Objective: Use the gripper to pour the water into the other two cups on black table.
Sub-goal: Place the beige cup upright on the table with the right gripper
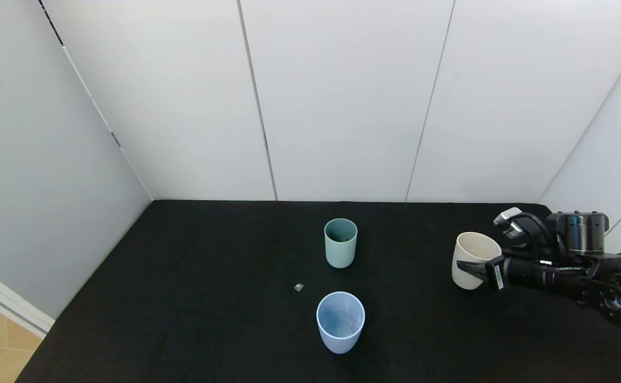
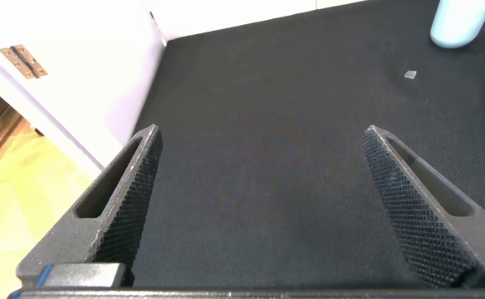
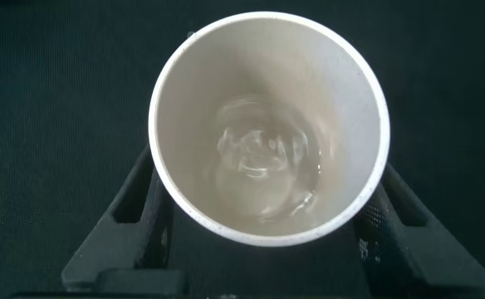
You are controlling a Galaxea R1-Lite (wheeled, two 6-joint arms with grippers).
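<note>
Pale blue cup [image 1: 340, 321], lowest in the head view near bottom centre, stands upright on the black worktop [image 1: 193, 298], with the teal-green cup [image 1: 340, 242] above it toward frame centre and a tiny grey scrap [image 1: 298, 287] between them to the left. At the right edge, the right tool [image 1: 472, 268] is clenched around the cream cup [image 1: 472, 259]; the right wrist view shows its fingers [image 3: 134, 208] pressing both sides of the cup wall, with water [image 3: 263, 162] shimmering in the bottom. That cup sits well to the right of both targets, and whether its base touches the worktop I cannot tell. The left tool [image 2: 259, 199] is released, fingers spread wide over bare worktop in the left wrist view, out of the head view. My worry: the grip looks low on a tapered wall, so the cup could slip or rotate when tilted. Too quick a tilt could send water past a rim, or empty everything into one cup. A low sideways carry might also knock the teal-green cup over.
</note>
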